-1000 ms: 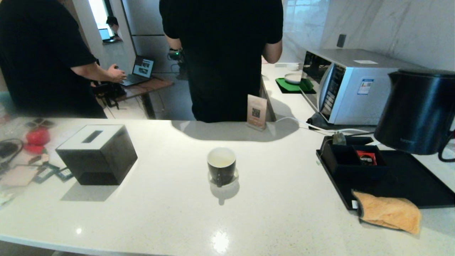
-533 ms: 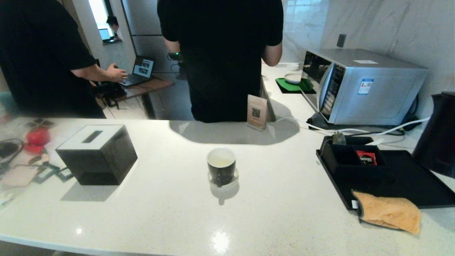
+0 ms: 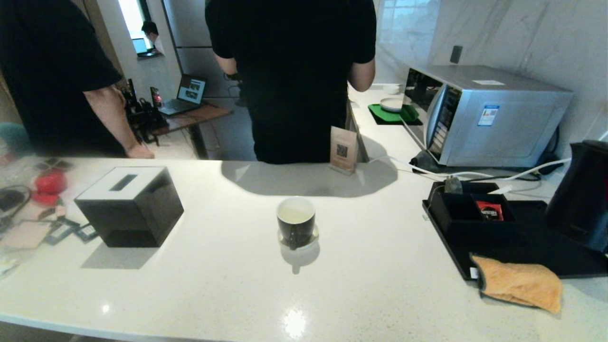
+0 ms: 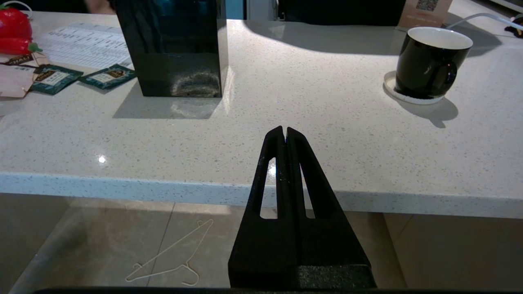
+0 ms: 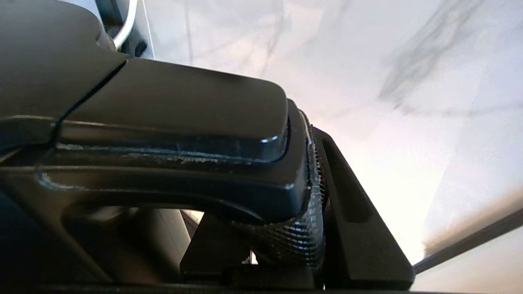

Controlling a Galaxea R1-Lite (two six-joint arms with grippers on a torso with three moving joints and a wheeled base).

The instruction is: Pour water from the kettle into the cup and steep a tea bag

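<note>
The black cup (image 3: 295, 221) with a white inside stands on a small coaster mid-counter and also shows as the cup (image 4: 429, 61) in the left wrist view. The big black kettle (image 3: 580, 195) is at the far right edge, over the right end of the black tray (image 3: 546, 247). My right gripper (image 5: 282, 241) is shut on the kettle's handle (image 5: 184, 171), one finger on each side. The tea bag (image 3: 452, 185) leans at the back rim of the black organiser. My left gripper (image 4: 284, 131) is shut and empty, just in front of the counter's edge.
A black tissue box (image 3: 129, 205) stands at the left, with teal packets (image 4: 53, 77) beside it. A red sachet (image 3: 489, 210) lies in the organiser, an orange cloth (image 3: 520, 282) on the tray's front corner. A microwave (image 3: 484, 114) stands back right. Two people stand behind the counter.
The kettle has swung right and down, from high above the tray to the picture's right edge. The person at the left has dropped a hand from the laptop to the counter's far edge.
</note>
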